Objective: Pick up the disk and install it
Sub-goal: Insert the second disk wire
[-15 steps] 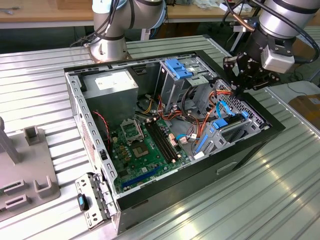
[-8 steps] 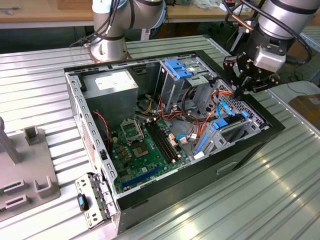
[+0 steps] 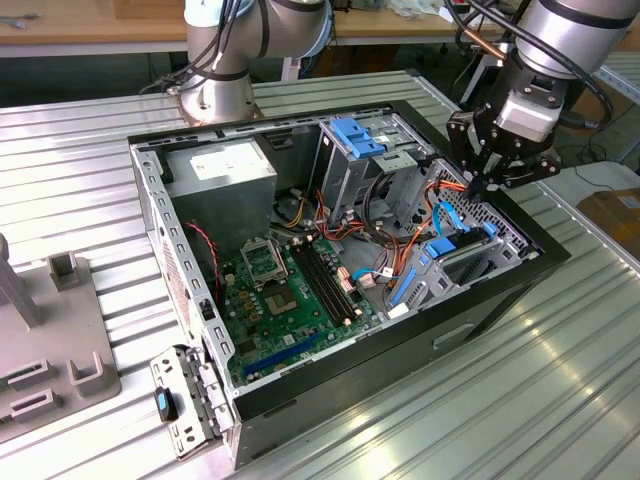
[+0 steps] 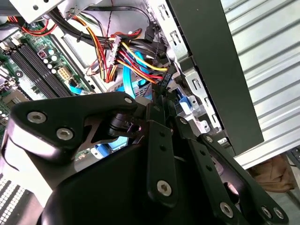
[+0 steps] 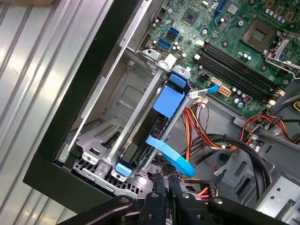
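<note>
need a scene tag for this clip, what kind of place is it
Probably a robotics lab bench for computer assembly: an open computer case with its motherboard exposed lies on a ribbed metal table, and a robot arm's gripper hangs over it.

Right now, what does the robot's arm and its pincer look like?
The arm is made of thick silver-grey tubes with light blue caps at the joints, and black cables run along it. Near the wrist sits a pale grey block. The pincer is black, built from flat metal links joined with round silver bolts, and in the second wrist view those bolted links show up close.
</note>
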You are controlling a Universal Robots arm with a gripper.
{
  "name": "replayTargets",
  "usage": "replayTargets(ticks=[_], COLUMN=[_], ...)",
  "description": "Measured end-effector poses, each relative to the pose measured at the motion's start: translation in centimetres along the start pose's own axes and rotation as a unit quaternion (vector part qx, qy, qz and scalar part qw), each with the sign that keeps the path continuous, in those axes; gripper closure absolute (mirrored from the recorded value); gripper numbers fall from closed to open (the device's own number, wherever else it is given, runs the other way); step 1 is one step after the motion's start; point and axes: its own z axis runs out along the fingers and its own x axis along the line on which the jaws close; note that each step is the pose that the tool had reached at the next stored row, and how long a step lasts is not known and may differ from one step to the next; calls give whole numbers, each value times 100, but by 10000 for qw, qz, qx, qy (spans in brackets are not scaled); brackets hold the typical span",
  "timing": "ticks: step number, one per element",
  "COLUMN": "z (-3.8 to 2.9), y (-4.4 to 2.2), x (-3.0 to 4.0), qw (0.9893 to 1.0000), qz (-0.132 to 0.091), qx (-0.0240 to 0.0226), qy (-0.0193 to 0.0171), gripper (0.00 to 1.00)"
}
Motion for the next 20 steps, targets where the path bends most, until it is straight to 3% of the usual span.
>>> replayTargets(ticks=[6, 9, 13, 17, 19, 20], z=[-5, -3, -1, 5, 14, 16], y=[49, 49, 49, 49, 50, 50], x=[-28, -29, -29, -30, -30, -30], qw=[10000, 9996, 9978, 9964, 9939, 9932], qz=[9, 270, 660, 839, 1097, 1158], qx=[2, -16, -43, -55, -74, -78], qy=[2, 26, 62, 78, 103, 109], gripper=[84, 84, 84, 84, 84, 84])
